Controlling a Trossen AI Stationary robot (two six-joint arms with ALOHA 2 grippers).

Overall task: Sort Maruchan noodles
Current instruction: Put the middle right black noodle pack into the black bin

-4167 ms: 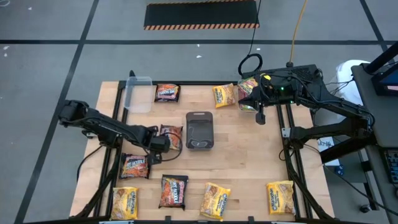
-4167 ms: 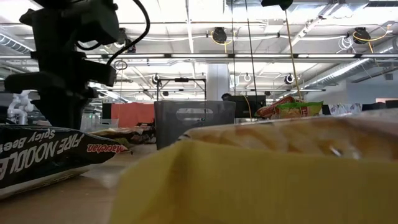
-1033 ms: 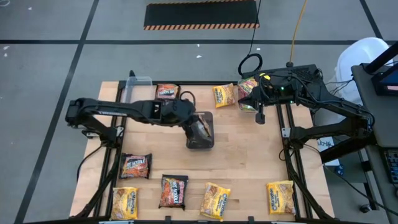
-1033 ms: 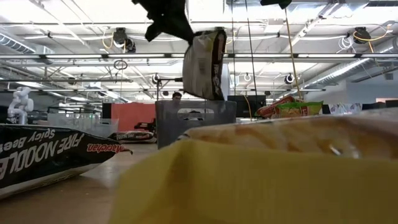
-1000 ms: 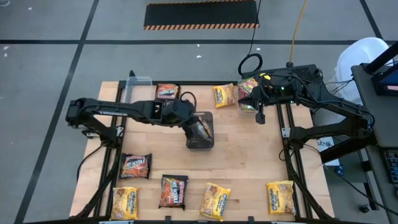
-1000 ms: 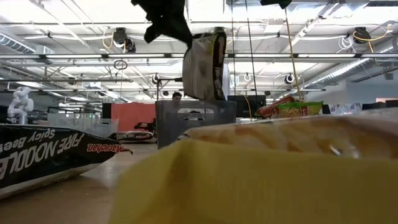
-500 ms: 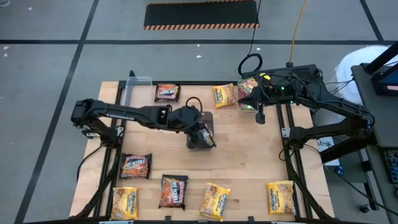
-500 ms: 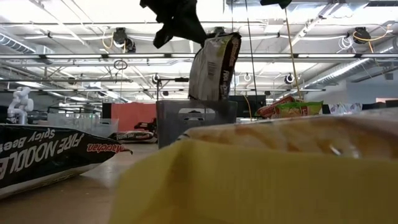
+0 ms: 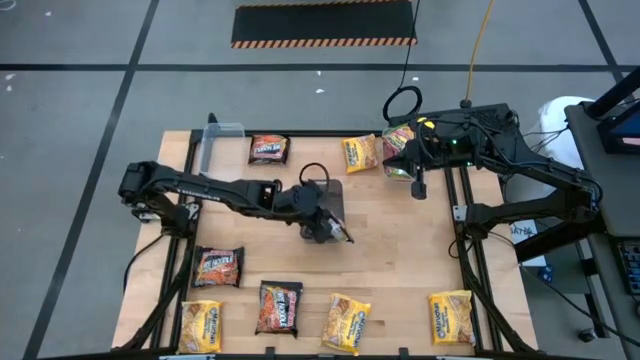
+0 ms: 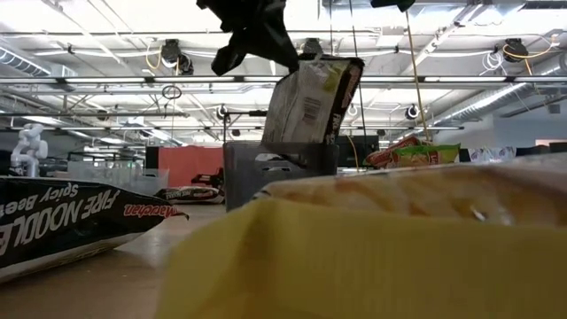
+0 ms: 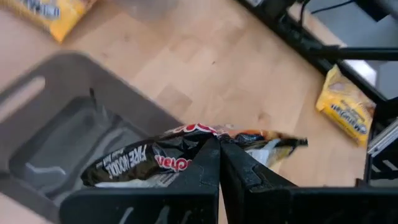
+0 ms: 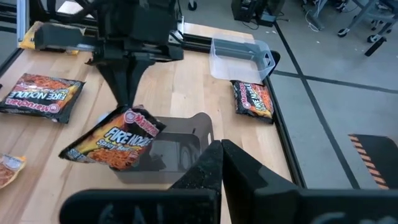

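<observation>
My left gripper (image 9: 328,222) is shut on a dark Fire Noodle packet (image 12: 115,140) over the dark grey tray (image 12: 186,146) at the table's middle. In the low view the packet (image 10: 310,102) hangs tilted, and its lower edge is behind the tray's rim (image 10: 279,152). Other Maruchan noodles lie flat on the table: dark ones (image 9: 268,148) (image 9: 217,266) (image 9: 280,306) and yellow ones (image 9: 360,153) (image 9: 346,322) (image 9: 450,317). My right gripper (image 9: 418,186) hangs shut with nothing in it at the far right. My left gripper pinches the packet's upper edge (image 11: 208,134) between its two fingers (image 12: 127,93). The fingers slant down from the table's left. The packet hangs tilted below them with its lower end at the tray. Whether it touches the tray I cannot tell.
A clear plastic tub (image 9: 220,150) stands at the far left corner. A green-edged packet (image 9: 398,150) lies under the right arm at the far right. Another yellow packet (image 9: 200,325) lies at the near left. Bare wood lies to the right of the tray.
My left gripper has gone toward the table's right edge, risen and rolled, and is now shut on the packet. The packet lay on the table left of the tray; now it hangs tilted, and its lower end is at the tray's rim.
</observation>
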